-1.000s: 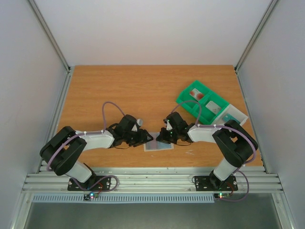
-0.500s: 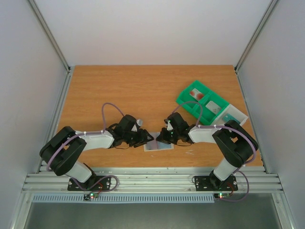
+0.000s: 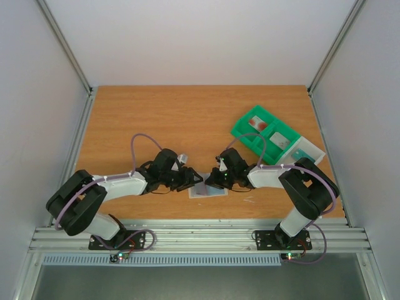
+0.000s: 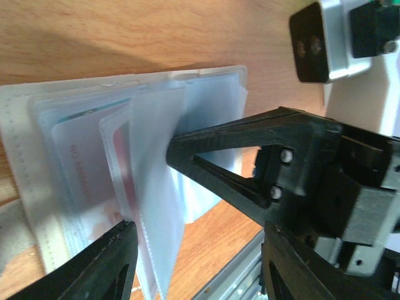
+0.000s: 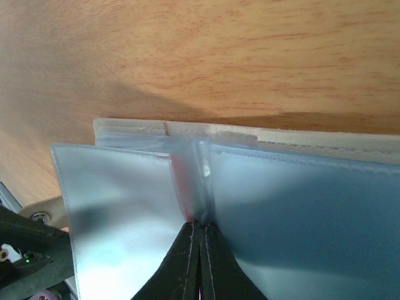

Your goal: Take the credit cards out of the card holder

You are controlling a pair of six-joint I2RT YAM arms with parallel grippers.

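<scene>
Card holder [image 3: 209, 190] lies open and flat at the middle of the worktop's [image 3: 187, 112] near edge, between the two arms. Its clear sleeves are fanned up. The credit cards [image 4: 78, 156] sit inside the sleeves: a pale one with a teal edge, and a pinkish-red card [image 4: 119, 187] behind it, which shows as a red sliver in the right wrist view. No card lies loose beside the holder. Right gripper [image 5: 200, 234] is clamped tight on one clear sleeve [image 5: 119, 206] at its fold and pins that leaf in place. Left gripper [image 4: 200, 269] has its jaws parted around an upright leaf and grasps nothing. Green tray [image 3: 239, 133] sits toward the worktop's right edge, well apart, with small flat items in it; too small to tell if any are cards. Judgement: early to mid task. The holder is opened and a leaf is pinned, but no extraction from this stack is seen. Left to do: the left hand closes on a card edge, slides it out, then the same for the others.
</scene>
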